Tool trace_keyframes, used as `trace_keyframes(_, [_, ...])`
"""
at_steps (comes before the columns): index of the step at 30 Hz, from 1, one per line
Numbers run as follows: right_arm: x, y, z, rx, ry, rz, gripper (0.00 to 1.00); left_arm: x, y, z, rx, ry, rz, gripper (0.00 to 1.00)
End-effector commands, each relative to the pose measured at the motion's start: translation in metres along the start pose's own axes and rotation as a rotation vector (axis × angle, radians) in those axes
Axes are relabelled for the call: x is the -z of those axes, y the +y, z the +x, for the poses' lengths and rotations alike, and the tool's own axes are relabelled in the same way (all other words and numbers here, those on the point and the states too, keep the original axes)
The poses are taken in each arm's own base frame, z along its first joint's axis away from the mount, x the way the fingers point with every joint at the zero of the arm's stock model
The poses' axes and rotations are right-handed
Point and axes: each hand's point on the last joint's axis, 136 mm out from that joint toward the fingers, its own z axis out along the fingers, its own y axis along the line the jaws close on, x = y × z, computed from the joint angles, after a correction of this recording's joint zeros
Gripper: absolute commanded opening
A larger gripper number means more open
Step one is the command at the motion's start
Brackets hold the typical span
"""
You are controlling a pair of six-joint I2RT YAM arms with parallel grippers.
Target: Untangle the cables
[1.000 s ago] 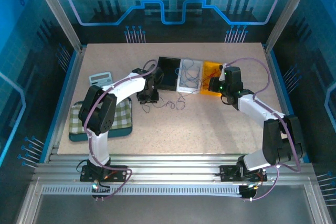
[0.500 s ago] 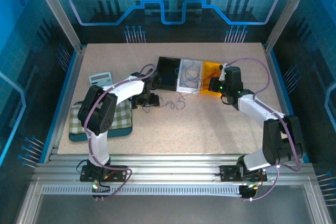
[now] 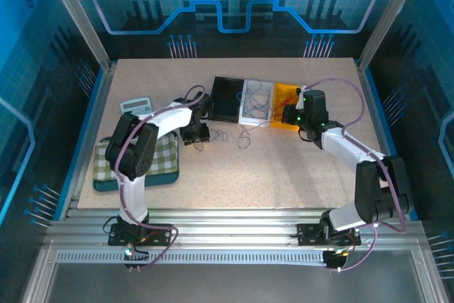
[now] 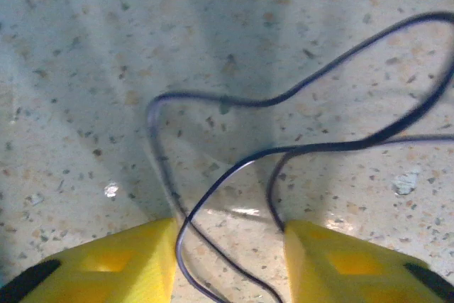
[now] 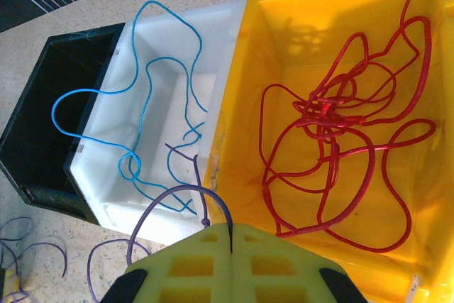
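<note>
Leftward is where my left tool (image 3: 195, 133) has been drifting over the last second, and its jaws, flung wide half a second back, are now standing narrower.

From above, it is sitting low over the speckled beige worktop (image 3: 284, 175), at the left end of a loose scatter of thin purple cables (image 3: 234, 136). My right tool (image 3: 289, 114) is hanging at the near edge of a yellow plastic bin (image 3: 284, 89), which is standing in a row with a white plastic bin (image 3: 257, 121) and a black plastic bin (image 3: 228, 101).

On the left wrist camera, the yellow fingers (image 4: 120, 264) are standing spread, pinching nothing. Purple loops are lying on the worktop and running between them.

On the right wrist camera, the tool (image 5: 230, 235) is pressed together, pinching a purple strand (image 5: 186, 188) that is arching over the white bin's near wall. A thin blue cable (image 5: 164, 5) is trailing through the white bin and across the black one. A tangled thin red cable (image 5: 326, 108) is lying in the yellow bin.
</note>
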Motion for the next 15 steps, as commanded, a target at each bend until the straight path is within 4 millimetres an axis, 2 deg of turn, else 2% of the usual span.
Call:
trace_keyframes(1, [0.005,-0.002,-0.005,-0.002,-0.013,-0.003,0.0,-0.011,-0.016,-0.001,-0.005,0.023,0.041,0.25])
trace_keyframes(4, [0.003,-0.001,-0.006,-0.006,-0.01,-0.006,0.0,-0.01,-0.02,-0.002,-0.017,0.026,0.042,0.0])
trace_keyframes(8, [0.002,0.0,-0.008,-0.006,-0.016,-0.005,0.0,0.006,-0.02,-0.007,-0.017,-0.008,0.045,0.0])
trace_keyframes(10, [0.001,-0.001,-0.008,-0.005,-0.013,-0.005,0.0,0.024,-0.02,-0.014,-0.018,-0.054,0.052,0.0])
trace_keyframes(15, [0.0,-0.002,-0.005,-0.009,-0.008,0.001,0.0,0.087,-0.025,-0.034,-0.028,-0.186,0.084,0.0])
